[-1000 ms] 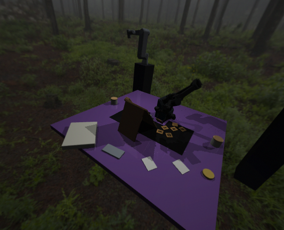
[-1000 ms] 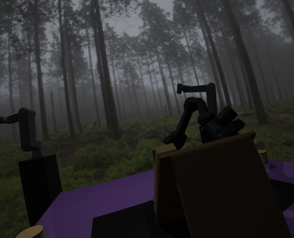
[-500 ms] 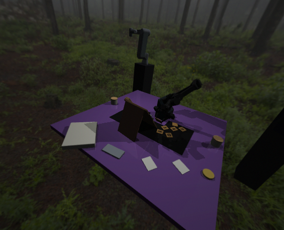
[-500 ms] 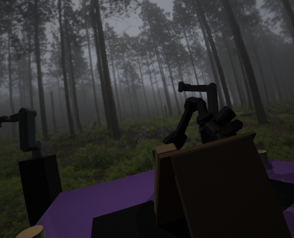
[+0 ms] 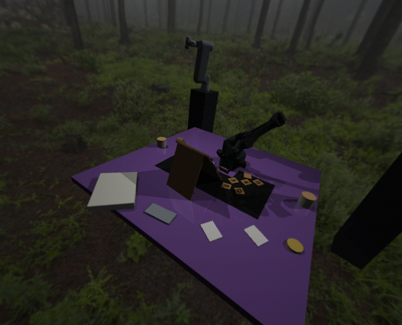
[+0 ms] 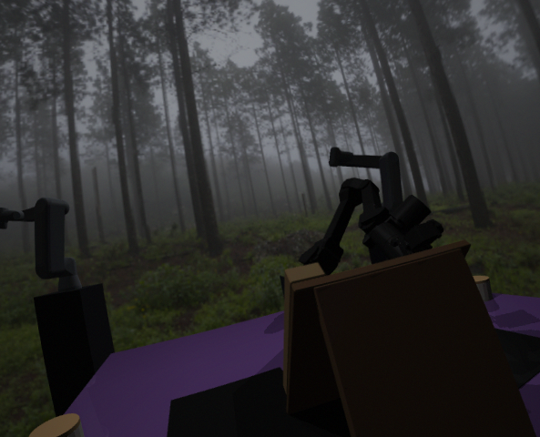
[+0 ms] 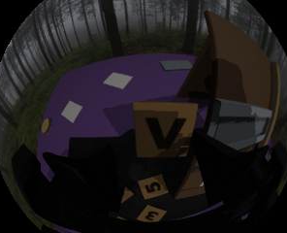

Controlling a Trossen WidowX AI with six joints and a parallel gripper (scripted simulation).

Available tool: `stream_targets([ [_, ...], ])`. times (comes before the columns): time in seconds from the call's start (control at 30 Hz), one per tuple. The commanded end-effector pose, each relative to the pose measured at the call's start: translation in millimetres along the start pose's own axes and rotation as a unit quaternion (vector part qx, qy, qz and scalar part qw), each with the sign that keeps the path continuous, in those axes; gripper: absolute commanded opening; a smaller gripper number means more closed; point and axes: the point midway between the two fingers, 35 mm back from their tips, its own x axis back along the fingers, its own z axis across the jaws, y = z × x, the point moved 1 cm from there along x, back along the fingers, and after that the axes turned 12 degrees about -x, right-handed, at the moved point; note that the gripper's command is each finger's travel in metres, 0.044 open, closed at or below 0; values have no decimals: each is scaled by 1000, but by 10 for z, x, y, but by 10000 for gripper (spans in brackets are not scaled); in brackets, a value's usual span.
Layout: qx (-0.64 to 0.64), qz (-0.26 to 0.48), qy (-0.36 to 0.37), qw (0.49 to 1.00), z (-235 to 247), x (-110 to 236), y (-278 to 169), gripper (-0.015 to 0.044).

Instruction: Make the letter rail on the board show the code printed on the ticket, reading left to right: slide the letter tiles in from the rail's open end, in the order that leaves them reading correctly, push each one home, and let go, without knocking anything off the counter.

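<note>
My gripper (image 7: 164, 133) is shut on the V tile (image 5: 223, 168) (image 7: 143, 114), which faces the wrist camera upright. The sloping board (image 5: 185, 171) (image 6: 415, 339) (image 7: 240, 58) stands beside it. Its grey letter rail (image 7: 240, 123) is right of the held tile in the wrist view, with a gap between them. No letters are readable in the rail. Loose tiles lie on the black mat (image 5: 253, 206), among them a 5 tile (image 7: 153, 186) and a 3 tile (image 7: 151, 212). Pale bits low on the board are mostly hidden by the right finger; no ticket code is readable.
A white box (image 5: 114, 190), a grey slab (image 5: 160, 213), two white cards (image 5: 211, 231) (image 5: 255, 235) and a yellow disc (image 5: 295, 245) lie along the near side. Two cans (image 5: 161, 142) (image 5: 306, 200) stand near the edges. Another arm (image 5: 203, 63) stands beyond the counter.
</note>
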Motion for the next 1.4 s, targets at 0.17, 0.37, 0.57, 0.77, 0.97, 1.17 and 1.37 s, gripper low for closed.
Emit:
stream_targets([
  [0.17, 1, 2, 0, 1000, -52, -4, 5, 0],
  [0.37, 1, 2, 0, 1000, -82, -5, 11, 0],
  [0.57, 1, 2, 0, 1000, -111, -5, 18, 0],
  [0.77, 1, 2, 0, 1000, -141, -6, 24, 0],
  [0.97, 1, 2, 0, 1000, -171, -7, 30, 0],
  [1.17, 1, 2, 0, 1000, -201, -7, 36, 0],
  [1.37, 1, 2, 0, 1000, -230, -8, 43, 0],
])
